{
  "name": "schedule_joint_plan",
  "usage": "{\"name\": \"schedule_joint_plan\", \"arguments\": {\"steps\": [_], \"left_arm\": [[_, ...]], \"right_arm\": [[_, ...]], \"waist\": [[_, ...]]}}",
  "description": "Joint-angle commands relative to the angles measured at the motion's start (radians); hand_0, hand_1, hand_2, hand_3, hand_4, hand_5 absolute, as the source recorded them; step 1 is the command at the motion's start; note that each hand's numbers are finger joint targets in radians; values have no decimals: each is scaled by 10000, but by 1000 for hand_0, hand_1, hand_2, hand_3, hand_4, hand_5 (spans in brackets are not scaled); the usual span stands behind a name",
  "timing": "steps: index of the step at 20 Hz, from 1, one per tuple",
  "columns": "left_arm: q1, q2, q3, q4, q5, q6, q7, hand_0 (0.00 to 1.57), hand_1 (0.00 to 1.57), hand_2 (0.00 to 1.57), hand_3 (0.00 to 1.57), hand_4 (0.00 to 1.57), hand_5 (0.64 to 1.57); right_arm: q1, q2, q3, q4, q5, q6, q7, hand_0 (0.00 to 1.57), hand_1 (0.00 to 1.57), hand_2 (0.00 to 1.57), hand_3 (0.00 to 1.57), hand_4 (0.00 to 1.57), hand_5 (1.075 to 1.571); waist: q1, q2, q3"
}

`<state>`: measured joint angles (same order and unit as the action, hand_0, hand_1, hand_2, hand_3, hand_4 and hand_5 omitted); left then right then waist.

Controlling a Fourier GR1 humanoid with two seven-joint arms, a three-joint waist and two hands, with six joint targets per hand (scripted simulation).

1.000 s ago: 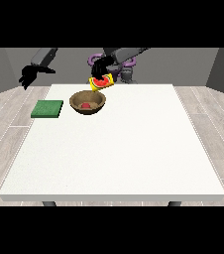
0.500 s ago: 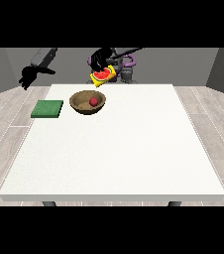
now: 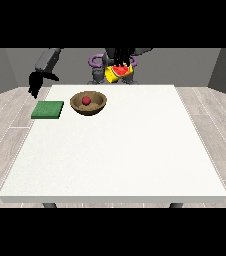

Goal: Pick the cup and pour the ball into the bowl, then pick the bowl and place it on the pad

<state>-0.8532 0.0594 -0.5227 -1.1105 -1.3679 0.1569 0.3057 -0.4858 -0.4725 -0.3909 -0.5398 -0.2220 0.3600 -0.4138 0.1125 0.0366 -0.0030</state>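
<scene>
Holding the cup (image 3: 116,73), the hand at the view's right (image 3: 121,59) had its fingers curled round it, tipped, at the table's (image 3: 135,150) far edge. You had the ball (image 3: 86,100) already in the bowl (image 3: 88,103), at eight o'clock from that hand. The pad (image 3: 48,110) lay at nine o'clock from the bowl, with the hand at the view's left (image 3: 34,83) nearer both; I couldn't tell how its fingers lay. No writing was readable.

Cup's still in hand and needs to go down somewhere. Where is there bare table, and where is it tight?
The table is bare across its near half and its whole view-right side, right of the bowl. The far view-left corner is crowded: the pad lies beside the bowl, which holds the ball. The cup hangs beyond the far edge.
</scene>
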Motion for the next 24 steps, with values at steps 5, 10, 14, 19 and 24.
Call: {"name": "schedule_joint_plan", "arguments": {"steps": [5,10,14,19,24], "left_arm": [[1297,229,2937,-1048,4198,1148,-1752,1270,1270,1571,1571,971,1554],[1753,-13,4424,-1062,6978,1194,-3488,1081,1081,1089,905,821,1549],[1851,-514,5386,-950,8939,870,-4449,287,287,0,0,832,1559],[3008,-588,5528,-56,10489,918,-5859,0,0,0,0,0,1518],[2946,-316,5958,396,10639,454,-5844,0,0,0,0,0,1527]], "right_arm": [[-233,-195,-350,-240,-260,-498,49,0,0,0,0,298,1559],[-576,487,-204,-700,-432,-495,43,0,0,0,0,305,1569],[-624,911,39,-1031,-418,-388,-28,0,0,0,0,393,1570],[-664,1895,772,-1616,34,-1267,439,0,0,0,0,294,1553],[-79,2156,1322,-1444,390,-1143,487,0,0,0,0,0,1545]], "waist": [[645,1083,-9],[431,2037,-21],[87,2503,-7],[-549,2098,10],[-950,1357,30]]}}
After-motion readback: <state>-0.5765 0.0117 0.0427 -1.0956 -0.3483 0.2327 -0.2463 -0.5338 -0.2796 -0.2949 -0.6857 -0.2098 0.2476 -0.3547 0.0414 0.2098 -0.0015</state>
